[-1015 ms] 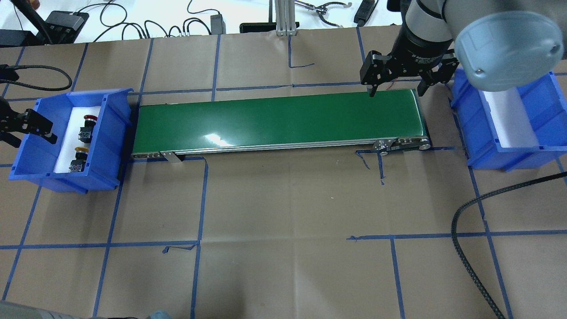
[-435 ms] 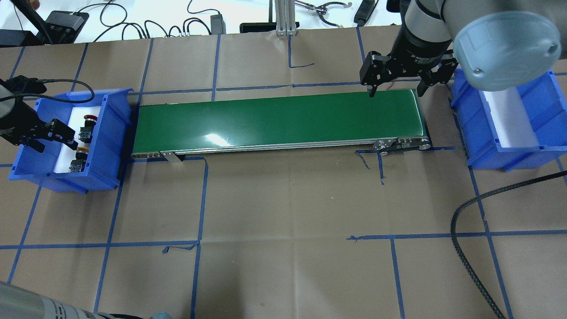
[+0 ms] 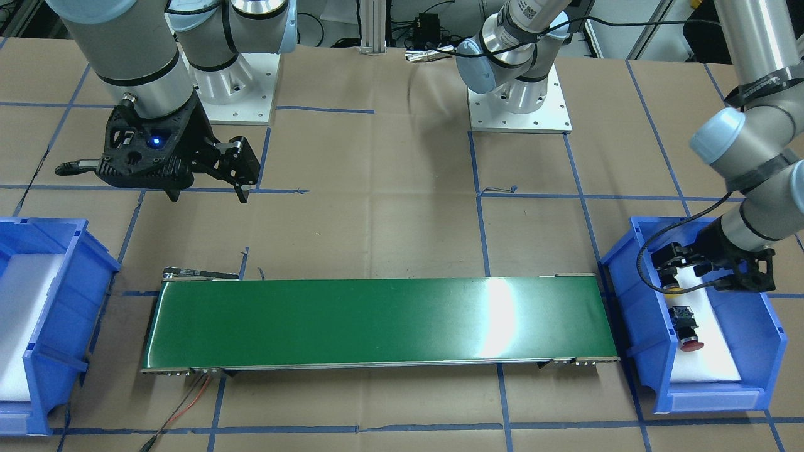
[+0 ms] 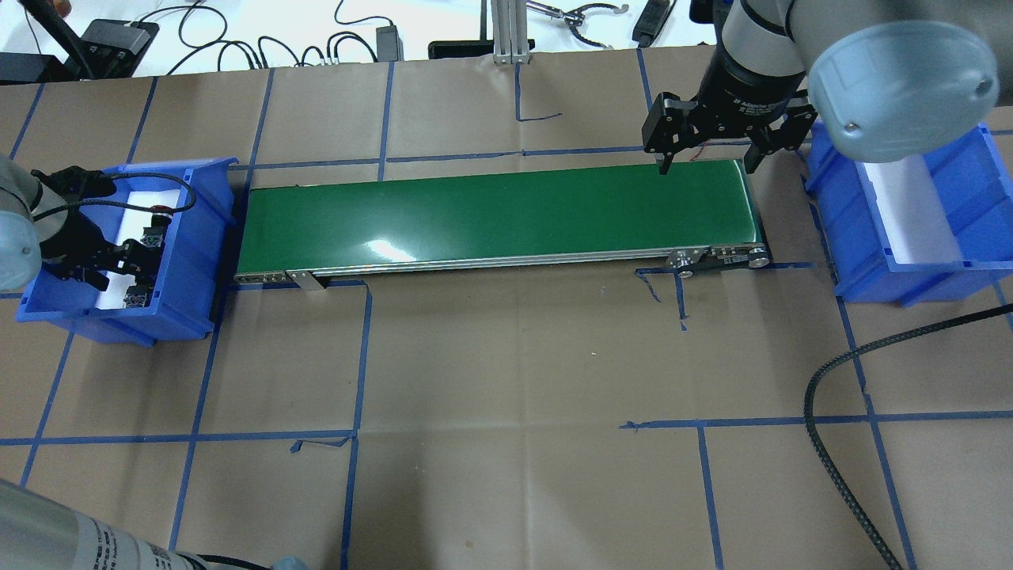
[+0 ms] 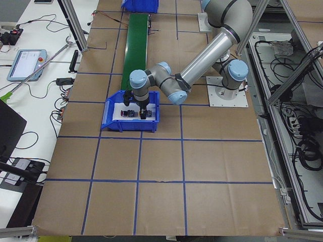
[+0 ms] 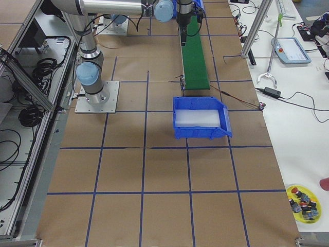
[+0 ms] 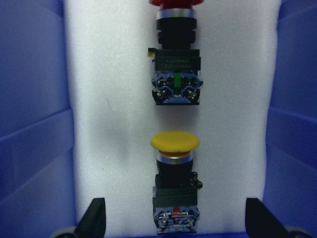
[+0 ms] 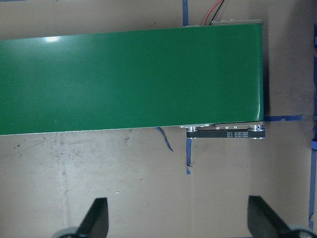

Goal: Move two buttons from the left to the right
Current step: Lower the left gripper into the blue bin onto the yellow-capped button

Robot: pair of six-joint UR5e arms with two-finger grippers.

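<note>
Since the earlier overhead frame, the left gripper [image 4: 111, 267] has travelled from the outer edge of the left bin [image 4: 198, 237] to a position over its interior. The right gripper [image 4: 707, 162] has not shifted; it hangs spread and empty over the far end of the conveyor belt [image 4: 491, 214], beside the right bin [image 4: 981, 182].

1. Gripper state: I read the left gripper as spread wide and holding nothing.
2. Position of the parts: both buttons lie on their sides on the foam liner [image 7: 109, 124]. The yellow button [image 7: 175, 191] sits directly beneath the left gripper, between the two fingers and touching neither. The red button [image 7: 176, 64] lies ahead of the gripper, beyond the yellow cap and in line with it.
3. Governing relation: the yellow button's long axis runs straight ahead from the gripper, square to the closing line, so the fingers face the flat sides of its body.
4. Judgement: a straight descent toward the counter should suffice, with no wrist rotation. The left arm is much the nearer.
</note>
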